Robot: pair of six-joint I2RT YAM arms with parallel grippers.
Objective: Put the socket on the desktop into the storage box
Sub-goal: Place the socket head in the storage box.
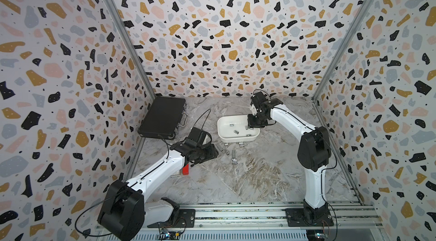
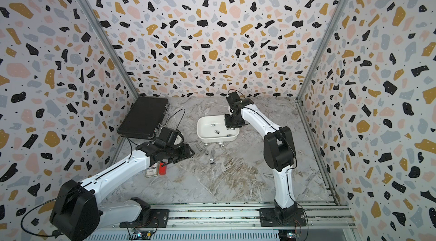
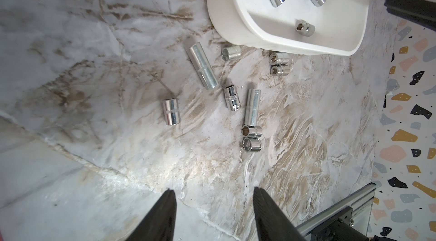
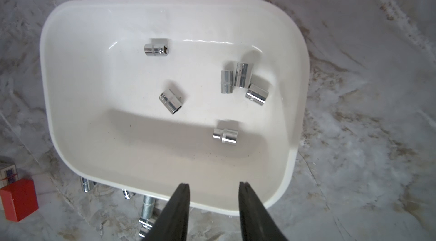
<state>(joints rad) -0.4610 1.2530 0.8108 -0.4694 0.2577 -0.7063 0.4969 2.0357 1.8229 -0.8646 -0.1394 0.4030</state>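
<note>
Several chrome sockets lie loose on the grey marble desktop, just in front of the white storage box; both top views show them. Inside the box lie several more sockets. My right gripper hangs open over the box's near right rim, nothing between its fingers; a top view has it above the box's right end. My left gripper is open and empty, low over bare desktop left of the loose sockets, as a top view shows.
A flat black case lies at the back left. A red block and a small card pack lie under my left forearm. Terrazzo walls close three sides; an aluminium rail runs along the front.
</note>
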